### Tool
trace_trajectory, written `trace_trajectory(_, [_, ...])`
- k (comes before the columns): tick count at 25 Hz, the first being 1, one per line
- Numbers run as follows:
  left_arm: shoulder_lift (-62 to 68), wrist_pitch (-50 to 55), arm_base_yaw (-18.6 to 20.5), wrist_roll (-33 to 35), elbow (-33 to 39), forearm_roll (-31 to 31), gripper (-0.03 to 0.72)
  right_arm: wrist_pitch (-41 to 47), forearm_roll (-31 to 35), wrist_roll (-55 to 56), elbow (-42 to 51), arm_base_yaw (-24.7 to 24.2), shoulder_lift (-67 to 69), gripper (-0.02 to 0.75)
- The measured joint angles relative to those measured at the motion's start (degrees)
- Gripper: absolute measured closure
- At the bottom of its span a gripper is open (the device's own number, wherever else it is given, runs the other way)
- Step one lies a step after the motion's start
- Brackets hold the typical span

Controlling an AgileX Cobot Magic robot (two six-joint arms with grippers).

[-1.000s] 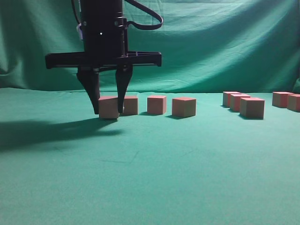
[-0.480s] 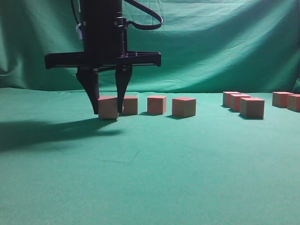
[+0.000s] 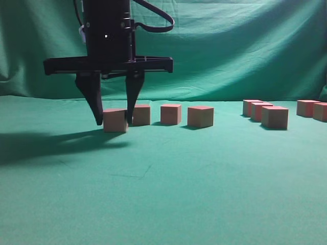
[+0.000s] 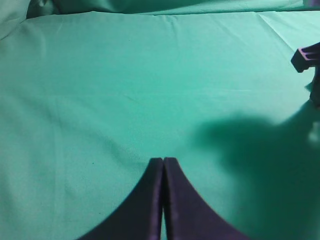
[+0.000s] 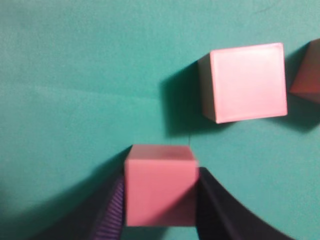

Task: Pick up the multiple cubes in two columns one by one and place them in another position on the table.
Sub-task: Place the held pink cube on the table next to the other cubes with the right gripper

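Seen along the table (image 3: 163, 204), my right gripper (image 3: 113, 118) hangs from above at the left of the scene, fingers pointing straight down on either side of the nearest cube (image 3: 115, 120). That cube sits flat on the green cloth, and my jaws stand a little wider than it: a sliver of gap shows on the left finger's side, so I am around it rather than clamping it. Just behind and to the right of it, three more cubes run in a row: the second cube (image 3: 141, 115), partly behind my right finger, the third cube (image 3: 170, 114) and the fourth cube (image 3: 200, 116). Well apart on the right lies another group: three overlapping cubes (image 3: 265, 113) and, at the frame's edge, two further cubes (image 3: 312, 109). The wrinkled backdrop cloth (image 3: 230, 46) rises behind everything.

From my left wrist, my left gripper (image 4: 163, 161) shows its two dark fingers pressed together, tips touching, holding nothing, above bare green cloth. A dark piece of the other arm (image 4: 307, 55) shows at the right edge, its shadow spreading over the cloth below.

From my right wrist, looking down, the pink top of the nearest cube sits between my fingers (image 5: 215, 200), which flank it closely at left and right. The second cube lies beyond it, up and to the right, and a corner of the third is cut by the right edge.
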Motion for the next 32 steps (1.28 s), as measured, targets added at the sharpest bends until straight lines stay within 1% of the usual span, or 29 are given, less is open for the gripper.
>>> trace_trajectory(10, [0.0, 0.0, 0.0, 0.0, 0.0, 0.0, 0.688, 0.5, 0.0, -0.2, 0.0, 0.0, 0.0, 0.421])
trace_trajectory(20, [0.0, 0.0, 0.0, 0.0, 0.0, 0.0, 0.688, 0.9, 0.0, -4.0, 0.0, 0.0, 0.0, 0.421])
trace_trajectory(24, [0.0, 0.0, 0.0, 0.0, 0.0, 0.0, 0.688, 0.6, 1.2, -4.2, 0.0, 0.0, 0.0, 0.421])
trace_trajectory(25, [0.0, 0.0, 0.0, 0.0, 0.0, 0.0, 0.688, 0.6, 1.5, -4.3, 0.0, 0.0, 0.0, 0.358])
trace_trajectory(30, [0.0, 0.0, 0.0, 0.0, 0.0, 0.0, 0.688, 0.6, 1.8, -4.4, 0.0, 0.0, 0.0, 0.149])
trace_trajectory(31, [0.0, 0.0, 0.0, 0.0, 0.0, 0.0, 0.688, 0.6, 1.9, -4.4, 0.0, 0.0, 0.0, 0.11])
trace_trajectory(32, [0.0, 0.0, 0.0, 0.0, 0.0, 0.0, 0.688, 0.6, 2.0, -4.5, 0.0, 0.0, 0.0, 0.088])
